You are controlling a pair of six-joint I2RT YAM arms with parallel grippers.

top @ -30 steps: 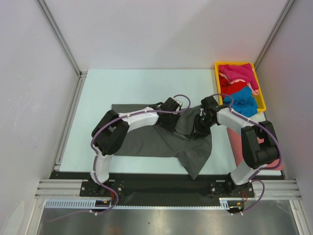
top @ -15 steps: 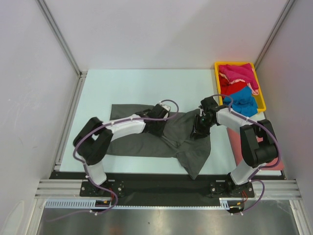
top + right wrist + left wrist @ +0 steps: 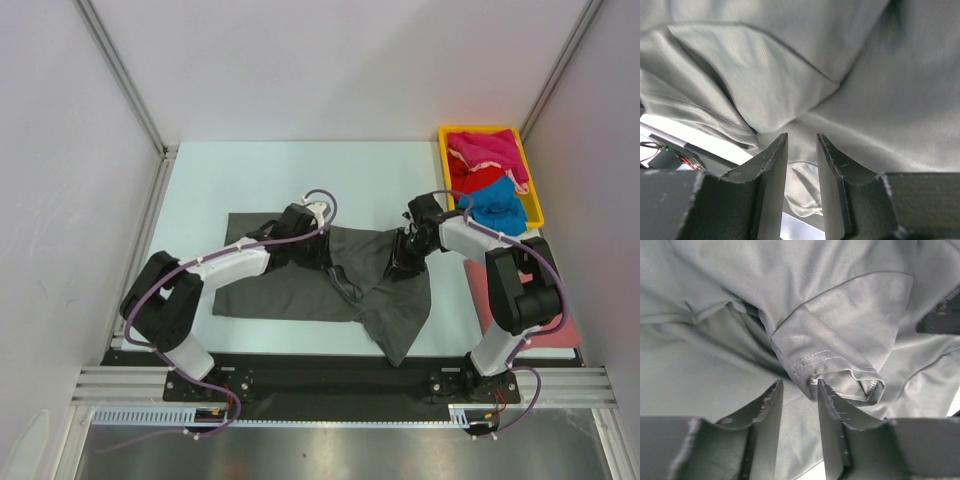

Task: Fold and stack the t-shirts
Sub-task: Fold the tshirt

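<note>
The large dark grey t-shirt (image 3: 300, 285) lies spread and rumpled across the table, one end trailing toward the near edge. My left gripper (image 3: 318, 255) (image 3: 800, 385) rests low on its middle. Its jaws stand slightly apart, with a stitched sleeve hem (image 3: 845, 387) bunched against the right fingertip (image 3: 821, 386) and nothing clamped between them. My right gripper (image 3: 405, 260) (image 3: 802, 137) is on the shirt's right part, open by a narrow gap, tips against the grey cloth (image 3: 765, 75). More t-shirts, salmon-pink (image 3: 487, 150), red (image 3: 478, 182) and bright blue (image 3: 500, 212), are heaped in the tray.
A yellow plastic tray (image 3: 443, 165) stands at the back right corner of the pale table (image 3: 250, 180). White walls and metal posts close in the left, back and right sides. The black rail (image 3: 320, 375) with both arm bases runs along the near edge.
My left gripper has slid to the left across the grey shirt, and its arm has swung out to the left. The right gripper has stayed almost in place.
</note>
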